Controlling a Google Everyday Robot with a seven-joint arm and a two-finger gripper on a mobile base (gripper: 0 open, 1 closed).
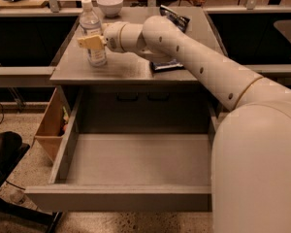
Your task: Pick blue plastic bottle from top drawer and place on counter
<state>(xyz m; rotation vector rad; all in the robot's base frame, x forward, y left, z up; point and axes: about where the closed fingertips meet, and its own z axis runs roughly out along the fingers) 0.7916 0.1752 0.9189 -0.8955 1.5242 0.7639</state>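
Note:
The blue plastic bottle [91,24] is clear with a white cap and stands upright on the grey counter [126,68], near its left side. My gripper [89,41] reaches in from the right and is open around the bottle's middle. One tan finger [86,42] lies across the bottle's front; the other is hidden behind it. The top drawer [136,159] is pulled wide open below the counter, and its grey floor is bare.
A white bowl [110,5] stands at the counter's back, behind the bottle. A dark snack packet [173,17] lies at the back right, partly under my arm. A tan wooden box [51,125] hangs at the drawer's left side. My arm's pale body fills the lower right.

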